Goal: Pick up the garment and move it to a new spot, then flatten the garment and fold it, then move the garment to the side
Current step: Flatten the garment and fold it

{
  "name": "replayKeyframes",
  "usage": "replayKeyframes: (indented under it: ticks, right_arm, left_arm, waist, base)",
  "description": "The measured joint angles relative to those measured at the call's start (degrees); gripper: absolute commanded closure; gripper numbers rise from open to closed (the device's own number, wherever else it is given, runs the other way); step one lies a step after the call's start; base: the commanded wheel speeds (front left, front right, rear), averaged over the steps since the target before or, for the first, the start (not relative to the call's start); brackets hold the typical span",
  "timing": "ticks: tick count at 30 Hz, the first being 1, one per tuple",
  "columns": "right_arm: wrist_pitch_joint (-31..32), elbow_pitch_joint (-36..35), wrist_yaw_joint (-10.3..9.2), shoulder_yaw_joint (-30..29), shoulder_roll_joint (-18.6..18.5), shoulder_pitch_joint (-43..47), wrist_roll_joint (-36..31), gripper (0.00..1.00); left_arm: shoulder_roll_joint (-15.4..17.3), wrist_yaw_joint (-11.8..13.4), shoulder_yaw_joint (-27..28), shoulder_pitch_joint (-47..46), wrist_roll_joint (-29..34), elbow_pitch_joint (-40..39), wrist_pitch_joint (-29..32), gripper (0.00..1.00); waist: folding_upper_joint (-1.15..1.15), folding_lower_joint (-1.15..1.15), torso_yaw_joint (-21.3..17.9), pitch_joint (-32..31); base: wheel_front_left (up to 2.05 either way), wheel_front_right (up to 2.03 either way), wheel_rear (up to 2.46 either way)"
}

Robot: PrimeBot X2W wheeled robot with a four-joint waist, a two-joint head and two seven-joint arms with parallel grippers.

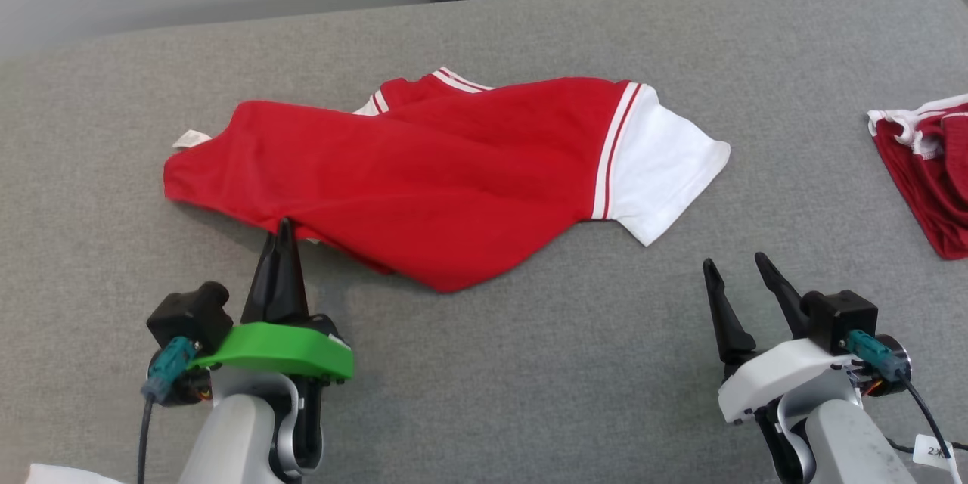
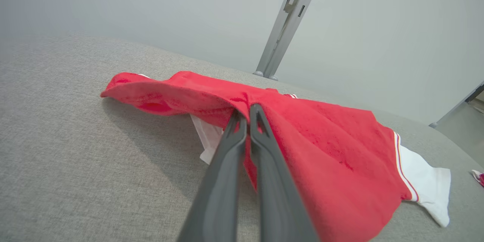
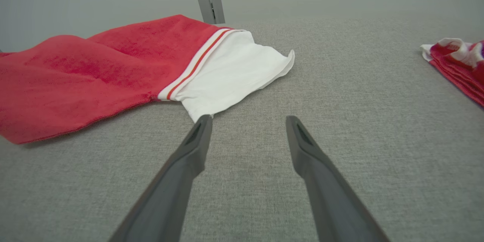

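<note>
**A:** The garment (image 1: 423, 174) is lying rumpled across the middle of the grey surface (image 1: 529, 363); its red body is spreading toward the robot's left and its white sleeve (image 1: 665, 166) is pointing toward the right; a white tag (image 1: 190, 138) is peeking out at the far left corner.

**B:** And the left gripper (image 1: 281, 231) is getting stuck in; its two dark fingers are pressing tight together on the near red edge, toward the left end of the cloth; from the left wrist, red fabric is showing in the slit between the fingers, so it is pinching the garment.

**A:** The cloth is bunching up around those fingertips too; a fold is rising over them while a bit of white lining is sticking out just beside them on the surface.

**B:** Over on the other side, the right gripper (image 1: 735, 263) is hanging with its fingers spread wide and gripping nothing; it is hovering over bare grey fabric, near the lower corner of the white sleeve; from its own wrist one fingertip is sitting just short of that corner, though whether it is touching I cannot tell.

**A:** A second garment (image 1: 926, 166), red with white trim, is lying bunched at the far right edge of the surface, well apart from the first.
</note>
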Motion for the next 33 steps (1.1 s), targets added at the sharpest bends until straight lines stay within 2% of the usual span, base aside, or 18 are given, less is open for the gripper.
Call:
replayKeyframes:
  ticks: [8, 11, 16, 21, 27, 33]
  right_arm:
    - [0.0, 0.63, 0.0, 0.59, 0.02, 1.71, 1.49, 0.0]
    - [0.0, 0.67, 0.0, 0.37, 0.03, 2.41, 1.55, 0.0]
    - [0.0, 0.45, 0.0, 0.42, 0.03, 2.87, 1.56, 0.0]
    - [0.0, -0.04, 0.0, 0.89, 0.02, 1.94, 1.4, 0.0]
    - [0.0, -0.59, 0.0, 0.96, 0.03, -0.47, 0.31, 0.0]
    - [0.0, -0.67, 0.0, 0.85, 0.03, -2.03, -0.16, 0.0]
  left_arm:
    - [0.01, -2.33, 0.68, -0.1, 4.72, -12.27, -0.01, 1.0]
    - [0.01, -2.35, 0.21, 0.59, 5.81, -12.96, -0.01, 1.0]
    - [0.03, -1.88, 0.42, 4.11, 5.89, -5.9, -0.01, 1.0]
    - [0.0, -2.0, 3.74, 3.47, 6.32, -0.05, -0.01, 1.0]
    - [0.6, -4.03, 8.48, -5.4, 9.33, 5.33, 0.0, 1.0]
    - [2.37, -5.46, 12.17, -16.85, 13.51, 4.47, 0.0, 1.0]
  waist:
    - [0.0, 0.0, 1.72, -3.99]
    - [0.0, 0.0, 2.38, -5.13]
    - [0.0, 0.0, 3.46, -5.35]
    - [0.0, 0.0, 3.46, -3.44]
    - [0.0, 0.0, 3.14, 0.1]
    - [0.0, 0.0, 2.72, 3.61]
  base:
    - [0.0, 0.0, 0.0]
    - [0.0, 0.0, 0.0]
    - [0.0, 0.0, 0.0]
    - [0.0, 0.0, 0.0]
    - [0.0, 0.0, 0.0]
    - [0.0, 0.0, 0.0]
